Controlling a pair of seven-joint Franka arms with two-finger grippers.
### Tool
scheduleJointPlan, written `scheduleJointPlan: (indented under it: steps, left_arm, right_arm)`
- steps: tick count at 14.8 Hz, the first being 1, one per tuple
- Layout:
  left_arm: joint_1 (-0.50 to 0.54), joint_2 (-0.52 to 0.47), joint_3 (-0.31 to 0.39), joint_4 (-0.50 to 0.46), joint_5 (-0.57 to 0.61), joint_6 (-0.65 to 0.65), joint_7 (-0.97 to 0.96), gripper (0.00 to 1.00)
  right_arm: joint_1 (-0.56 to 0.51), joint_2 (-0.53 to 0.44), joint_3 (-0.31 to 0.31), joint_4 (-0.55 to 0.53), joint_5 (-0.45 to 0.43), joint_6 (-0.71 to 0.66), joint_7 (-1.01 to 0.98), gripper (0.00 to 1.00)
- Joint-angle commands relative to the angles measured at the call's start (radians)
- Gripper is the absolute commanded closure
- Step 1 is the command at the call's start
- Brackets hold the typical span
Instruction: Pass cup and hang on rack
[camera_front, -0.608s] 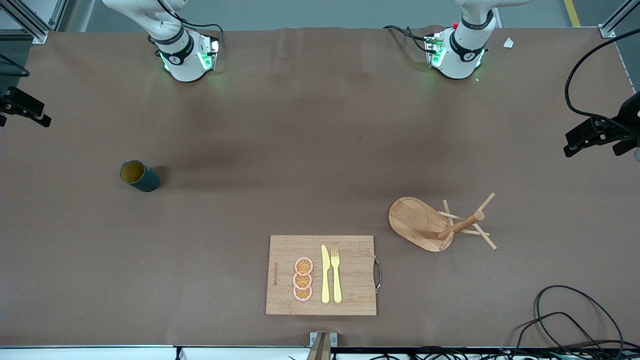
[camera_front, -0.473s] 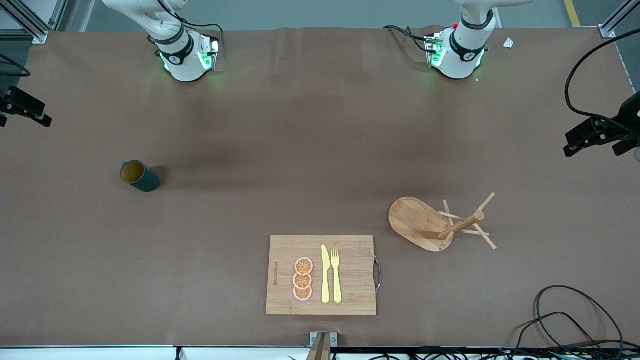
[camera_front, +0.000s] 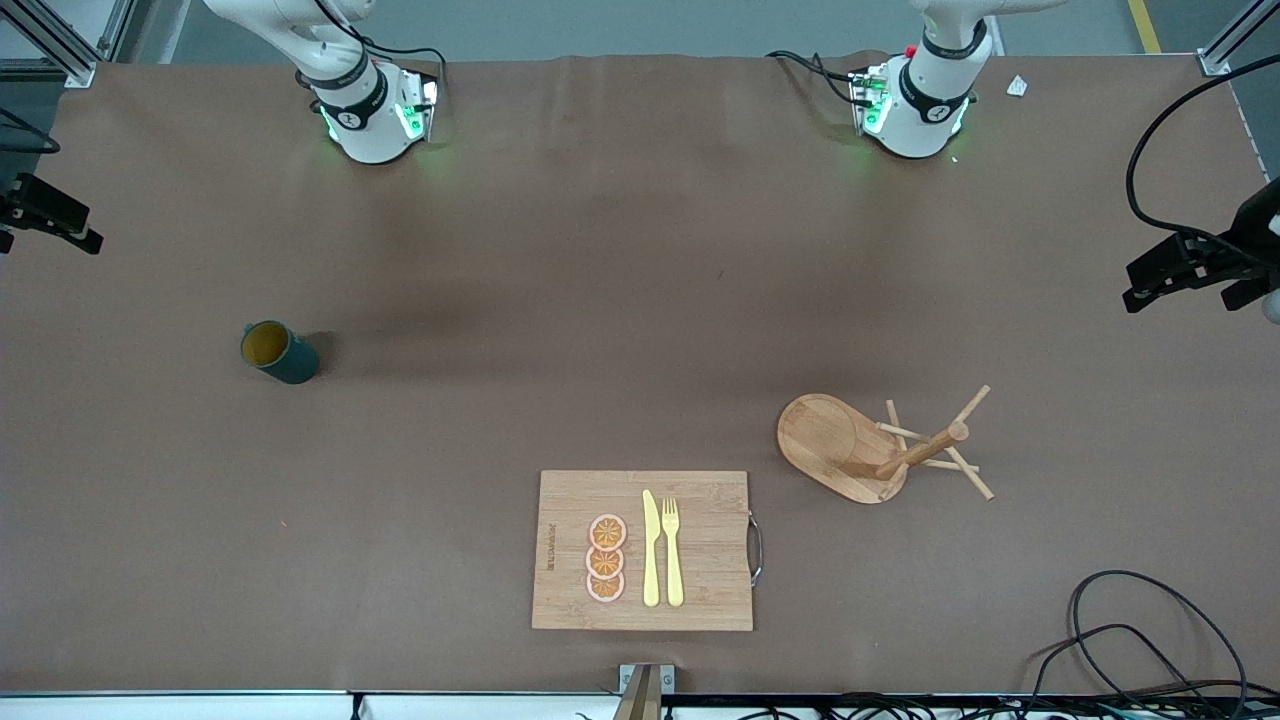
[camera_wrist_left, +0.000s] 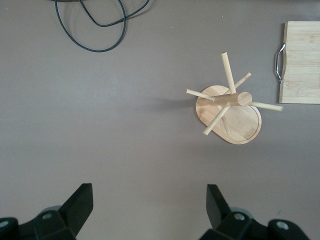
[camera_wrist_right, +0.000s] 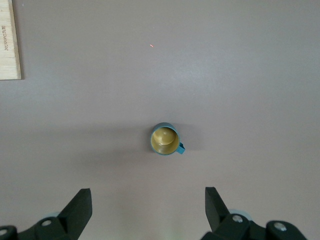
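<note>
The cup (camera_front: 278, 352) is a dark teal mug with a yellow inside. It stands upright on the table toward the right arm's end, and in the right wrist view (camera_wrist_right: 165, 139) its handle shows. My right gripper (camera_wrist_right: 148, 200) hangs high over the bare table beside it, open and empty; it shows at the front view's edge (camera_front: 70, 225). The rack (camera_front: 880, 450) stands upright on its oval base toward the left arm's end, also seen in the left wrist view (camera_wrist_left: 230, 112). My left gripper (camera_wrist_left: 150, 200) hangs high over the bare table beside the rack, open and empty, and shows at the other edge (camera_front: 1145, 285).
A bamboo cutting board (camera_front: 560, 500) lies near the front edge with a yellow knife (camera_front: 651, 550), a fork (camera_front: 672, 550) and three orange slices (camera_front: 606, 558). Black cables (camera_front: 1130, 640) lie at the front corner toward the left arm's end.
My left gripper has shifted very slightly at the edge of the front view. The cup and the rack have not moved.
</note>
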Motion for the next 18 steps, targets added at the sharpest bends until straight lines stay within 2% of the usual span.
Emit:
scheduleJointPlan:
  steps: [1, 7, 11, 13, 16, 18]
  left_arm:
    - [0.003, -0.005, -0.003, 0.012, 0.001, -0.017, -0.002, 0.00]
    - [0.006, -0.004, -0.001, 0.012, 0.008, -0.014, 0.002, 0.00]
    - [0.006, -0.004, -0.001, 0.012, 0.008, -0.014, -0.001, 0.00]
    - [0.006, -0.004, -0.001, 0.012, 0.008, -0.014, -0.002, 0.00]
    - [0.005, -0.004, -0.001, 0.012, 0.008, -0.017, -0.002, 0.00]
    - [0.005, -0.004, -0.001, 0.012, 0.008, -0.014, -0.002, 0.00]
  right_arm:
    - [-0.001, 0.006, -0.005, 0.002, 0.007, -0.011, -0.011, 0.00]
    - [-0.002, 0.005, -0.007, -0.105, 0.001, 0.030, -0.014, 0.00]
    - [-0.001, 0.003, -0.005, -0.305, 0.009, 0.213, -0.013, 0.00]
    - [-0.002, 0.000, -0.007, -0.375, 0.027, 0.262, -0.010, 0.00]
    - [-0.002, -0.037, -0.007, -0.538, 0.044, 0.407, -0.011, 0.00]
    - [0.001, -0.044, -0.007, -0.601, 0.045, 0.460, -0.010, 0.00]
